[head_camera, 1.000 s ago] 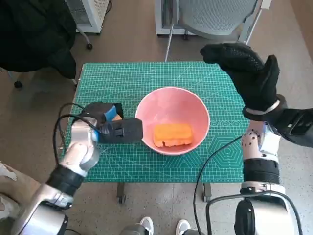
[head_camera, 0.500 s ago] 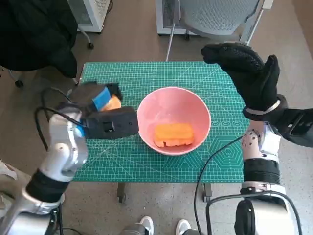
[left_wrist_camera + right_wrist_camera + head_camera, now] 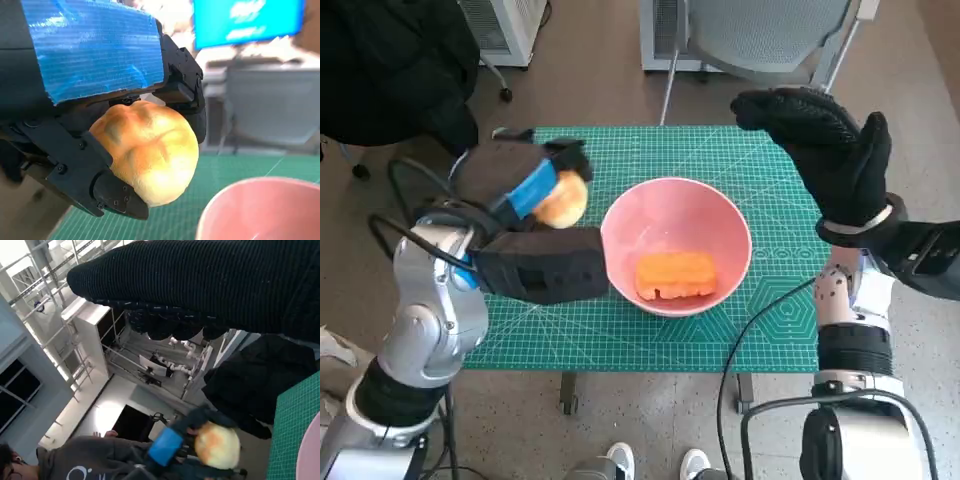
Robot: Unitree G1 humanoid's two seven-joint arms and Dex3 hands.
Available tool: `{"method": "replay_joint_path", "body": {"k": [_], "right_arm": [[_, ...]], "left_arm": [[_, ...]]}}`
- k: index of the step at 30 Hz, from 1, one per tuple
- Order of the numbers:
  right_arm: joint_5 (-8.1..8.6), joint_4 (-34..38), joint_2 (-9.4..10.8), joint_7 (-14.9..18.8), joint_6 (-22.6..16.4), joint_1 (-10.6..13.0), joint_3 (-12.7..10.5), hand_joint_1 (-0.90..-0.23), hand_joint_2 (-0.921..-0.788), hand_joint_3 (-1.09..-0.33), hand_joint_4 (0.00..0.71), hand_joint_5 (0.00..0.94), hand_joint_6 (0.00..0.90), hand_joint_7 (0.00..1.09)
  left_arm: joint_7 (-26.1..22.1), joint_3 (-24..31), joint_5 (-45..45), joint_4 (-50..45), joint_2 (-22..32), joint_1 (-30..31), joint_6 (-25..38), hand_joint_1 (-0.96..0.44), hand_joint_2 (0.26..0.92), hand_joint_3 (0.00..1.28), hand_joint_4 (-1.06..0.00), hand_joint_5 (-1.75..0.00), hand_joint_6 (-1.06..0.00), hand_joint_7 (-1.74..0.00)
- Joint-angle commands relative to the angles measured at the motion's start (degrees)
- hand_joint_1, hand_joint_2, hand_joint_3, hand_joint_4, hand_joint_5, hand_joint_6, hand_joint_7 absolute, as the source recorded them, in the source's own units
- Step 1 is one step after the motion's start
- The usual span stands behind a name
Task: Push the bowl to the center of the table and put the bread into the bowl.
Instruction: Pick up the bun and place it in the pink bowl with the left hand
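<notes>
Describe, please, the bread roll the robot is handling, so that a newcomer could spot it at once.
Start at the green cutting mat on the small table and find the pink bowl near its middle. Just beside the bowl's rim, the left hand, black with blue tape, holds the bread roll above the mat. It is round, pale golden and smooth, unlike the orange ridged block lying in the bowl.

Left robot hand (image 3: pixel 525 190) raised, fingers (image 3: pixel 120 200) gripping the bread (image 3: pixel 563 200); right robot hand (image 3: pixel 825 150) held high, gloved fingers together, holding nothing.
</notes>
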Motion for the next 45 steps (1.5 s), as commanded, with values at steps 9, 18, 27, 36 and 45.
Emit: {"method": "replay_joint_path", "body": {"k": [9,18,27,36,45], "right_arm": [[0.17,1.0,-0.3,1.1,0.1,0.1,-0.1,-0.718,-0.921,-0.835,0.269,0.003,0.331,0.00],[0.11,1.0,-0.2,1.1,0.1,0.1,-0.1,-0.718,-0.921,-0.834,0.270,0.003,0.331,0.00],[0.00,0.4,0.0,0.8,0.1,0.4,0.1,-0.718,-0.921,-0.834,0.270,0.002,0.331,0.00],[-0.28,-0.2,0.5,0.3,0.0,0.6,0.5,-0.718,-0.921,-0.834,0.271,0.002,0.331,0.00],[-0.48,-0.7,0.8,-0.1,-0.1,0.8,0.8,-0.718,-0.921,-0.834,0.271,0.001,0.331,0.00]], "left_arm": [[3.8,-3.3,1.8,5.0,-5.2,-5.2,-7.1,0.00,0.915,0.07,-0.72,-1.21,-0.63,-1.09],[3.6,-2.5,2.4,5.2,-5.8,-5.0,-8.0,0.00,0.915,0.06,-0.73,-1.19,-0.62,-1.11],[3.3,-2.1,2.5,4.7,-5.6,-4.6,-8.2,0.00,0.916,0.06,-0.73,-1.19,-0.62,-1.11],[3.0,-1.3,2.2,4.2,-5.2,-4.0,-8.8,0.00,0.916,0.06,-0.73,-1.19,-0.62,-1.11],[2.9,-0.8,2.1,3.9,-4.9,-3.6,-9.2,0.00,0.917,0.06,-0.73,-1.19,-0.62,-1.11]]}}
